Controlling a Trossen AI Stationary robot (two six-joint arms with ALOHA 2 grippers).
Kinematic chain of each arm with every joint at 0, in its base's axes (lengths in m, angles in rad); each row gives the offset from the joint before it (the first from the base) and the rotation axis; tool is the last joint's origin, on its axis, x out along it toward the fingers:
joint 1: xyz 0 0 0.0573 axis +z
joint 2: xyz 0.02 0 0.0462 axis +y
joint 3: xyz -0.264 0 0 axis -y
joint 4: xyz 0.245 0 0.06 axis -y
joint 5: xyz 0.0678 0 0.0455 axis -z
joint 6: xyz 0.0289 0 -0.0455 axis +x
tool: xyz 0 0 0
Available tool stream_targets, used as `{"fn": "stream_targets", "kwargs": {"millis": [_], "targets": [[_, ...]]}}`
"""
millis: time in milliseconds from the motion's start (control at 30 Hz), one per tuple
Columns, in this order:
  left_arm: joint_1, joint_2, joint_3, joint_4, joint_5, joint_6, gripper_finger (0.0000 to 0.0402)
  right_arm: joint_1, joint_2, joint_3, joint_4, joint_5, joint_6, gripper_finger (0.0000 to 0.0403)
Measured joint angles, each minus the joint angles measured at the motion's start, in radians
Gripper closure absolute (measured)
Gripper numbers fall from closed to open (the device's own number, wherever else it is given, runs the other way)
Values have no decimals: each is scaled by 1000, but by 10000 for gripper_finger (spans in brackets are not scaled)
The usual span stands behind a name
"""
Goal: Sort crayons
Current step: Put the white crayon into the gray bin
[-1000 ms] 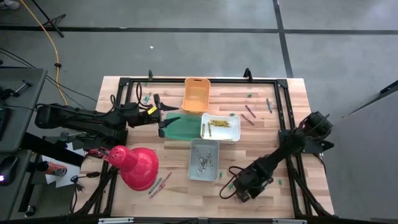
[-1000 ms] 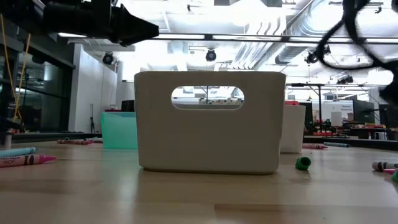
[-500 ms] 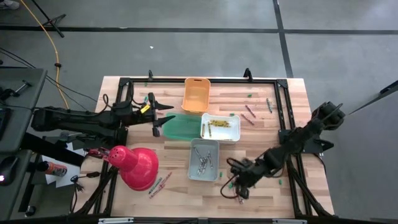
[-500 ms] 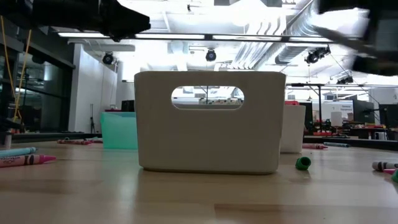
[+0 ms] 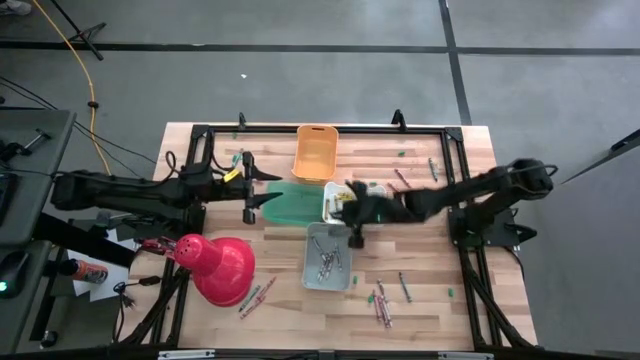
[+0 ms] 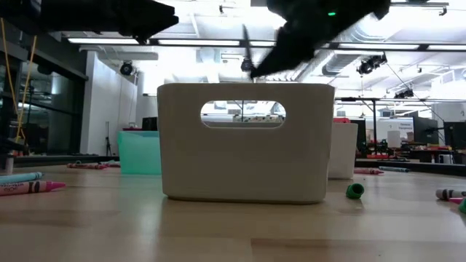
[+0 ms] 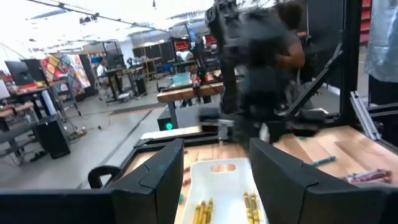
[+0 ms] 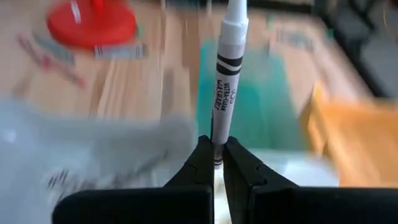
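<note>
White crayon (image 8: 227, 50) pinched by its lower end in right tool (image 8: 216, 157), sticking out past the fingertips. Tool sits over the seam between white bin (image 5: 372, 213) and grey bin (image 5: 340, 275). Grey bin already holds pale sticks, so judged target is there. To do it well: centre over grey bin, drop low inside its walls, then release, since thin stick may bounce out. Teal bin (image 5: 290, 208) and orange bin (image 5: 314, 152) close by. Left tool (image 5: 252, 189) partly open, empty, by teal bin, so keep clear. Loose crayons (image 5: 383, 299) lie on open worktop (image 5: 430, 310) nearer the front.
</note>
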Motion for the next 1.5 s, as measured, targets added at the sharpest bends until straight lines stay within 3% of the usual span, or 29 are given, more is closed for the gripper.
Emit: {"fn": "stream_targets", "kwargs": {"millis": [200,300,433,667,1100,1333,1500], "targets": [[-1,73,0,53,1,22,231,-158,-1,-117,451,-220,-155,403],[-1,116,0,92,1,31,231,-190,3,-222,681,-271,-150,403],[-1,172,0,128,1,31,231,-204,4,-309,804,-301,-96,403],[-1,209,0,236,1,30,231,-198,4,-306,787,-327,-35,403],[-1,206,0,233,1,59,231,-179,4,-306,776,-343,-27,403],[-1,206,0,234,1,75,231,-131,4,-306,709,-572,17,403],[-1,206,0,237,1,74,231,-16,5,-300,667,-549,-50,403]]}}
